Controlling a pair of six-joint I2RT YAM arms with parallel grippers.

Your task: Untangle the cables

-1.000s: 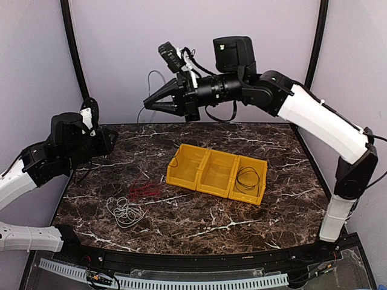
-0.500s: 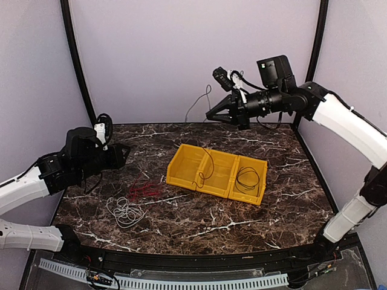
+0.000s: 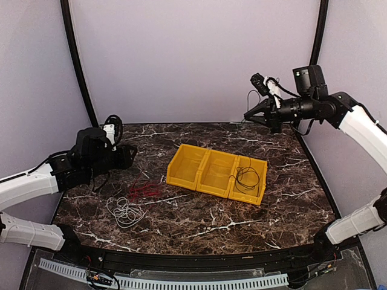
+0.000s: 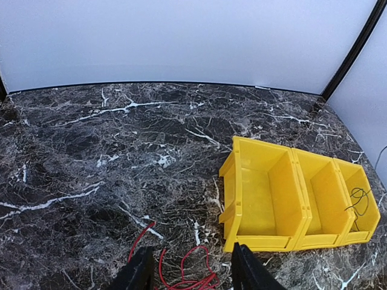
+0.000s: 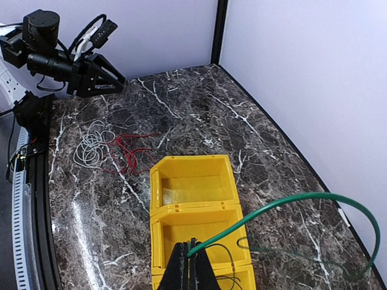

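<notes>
By the look of things the job is roughly a third done. The black cable [image 3: 249, 179] lies as a loose coil in the right-hand compartment of the yellow bin [image 3: 175, 163], while the bin's middle and left compartments show bare. The red cable [image 3: 144, 190] and the white cable [image 3: 126, 211] lie on the table [image 3: 199, 220] to the left of the bin. The red one is a flat scribble of loops nearer the bin, and the white one is a rounder bundle of small coils just beyond it, toward the near edge. They sit just beside each other, and I cannot tell whether any strands cross. The right gripper [image 5: 191, 252] is raised well above the bin's far right corner, jaws clenched on a thin strand [image 5: 284, 203]. The strand reads green in the wrist view and arcs out and back down toward the bin. It is a separate green cable, not part of the black coil. The left gripper [image 4: 192, 273] hangs over the red cable, left of the bin, its jaws released and empty. The red and white cables each remain to be lifted apart and binned.
</notes>
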